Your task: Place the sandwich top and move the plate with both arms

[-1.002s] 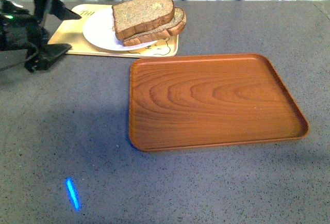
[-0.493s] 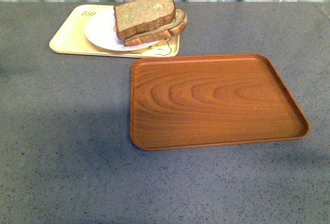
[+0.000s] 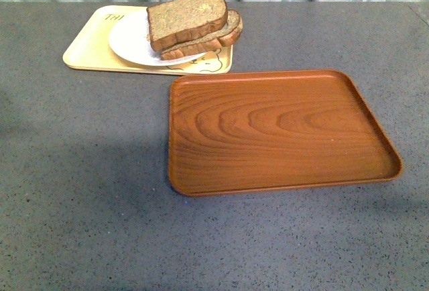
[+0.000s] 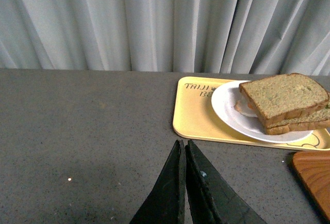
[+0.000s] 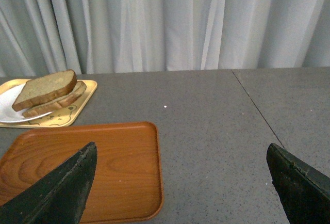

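The sandwich top (image 3: 186, 17), a brown bread slice, lies on a second slice on the white plate (image 3: 131, 43), which rests on the yellow tray at the table's far left. It also shows in the left wrist view (image 4: 283, 96) and the right wrist view (image 5: 45, 88). Neither arm shows in the front view. My left gripper (image 4: 183, 145) is shut and empty, above the grey table short of the yellow tray. My right gripper (image 5: 180, 157) is open and empty, above the table beside the brown tray.
The yellow bear-print tray (image 3: 87, 49) lies at the far left. The brown wood-grain tray (image 3: 281, 130) lies in the middle right with nothing on it. Grey curtains hang behind the table. A seam (image 5: 255, 110) runs across the tabletop on the right.
The left arm, at the far left edge of the front view earlier, has drawn out of that view. The blue light spot on the table is gone. The sandwich stays put.
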